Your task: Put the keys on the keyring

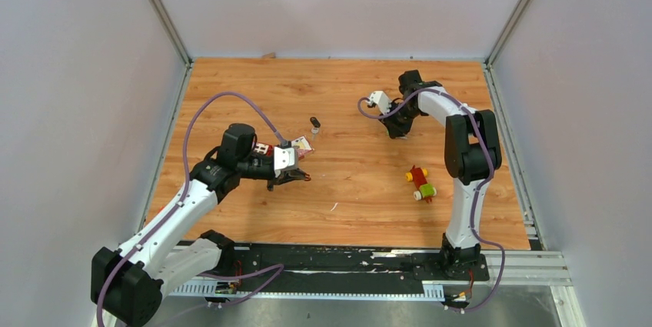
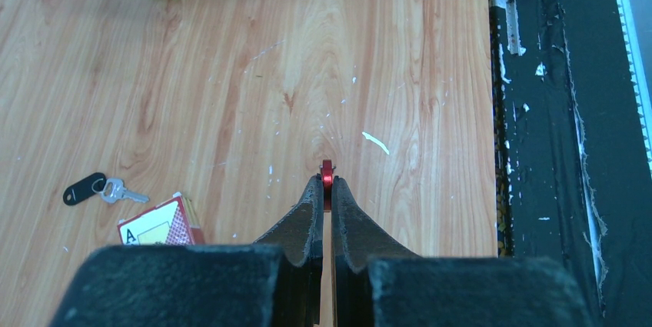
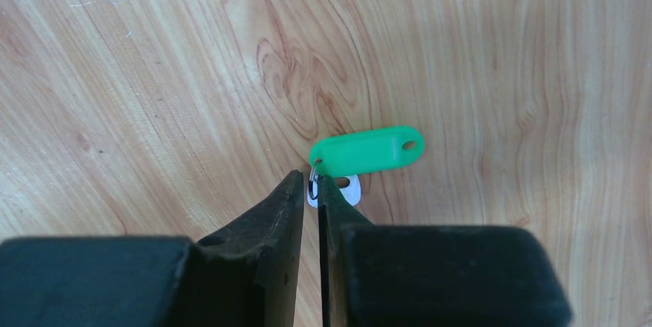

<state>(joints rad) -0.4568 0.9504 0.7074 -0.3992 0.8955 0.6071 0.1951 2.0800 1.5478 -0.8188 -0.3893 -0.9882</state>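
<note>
While its two black fingers press together, the left tool (image 2: pixel 327 188) clamps the thin red-orange wire keyring (image 2: pixel 327 173), and a short arc of the wire pokes out past the fingertips. From above, this keyring sits just beside the red cardboard box (image 1: pixel 301 145) with a white playing-card face, on the side of the box toward the arm bases. It is held clear of the wood-grain counter (image 1: pixel 354 211).

The black-headed key (image 2: pixel 92 188), a small silver blade on a flat black plastic tag, lies flat on the counter near the box. In the top view it is on the box's far side, and it touches nothing else.

The green-headed key (image 3: pixel 367 151), bright green plastic on pale metal, is well to the right of the box, toward the far wall. The right tool (image 3: pixel 311 182) is closed to a thin slit on it, still closing around the small metal ring where the green head joins the blade. The blade is mostly hidden behind the fingertips.

Well apart from the box, to its right and nearer the arm bases, rests the toy cluster (image 1: pixel 420 183) of red, yellow and green blocks.
</note>
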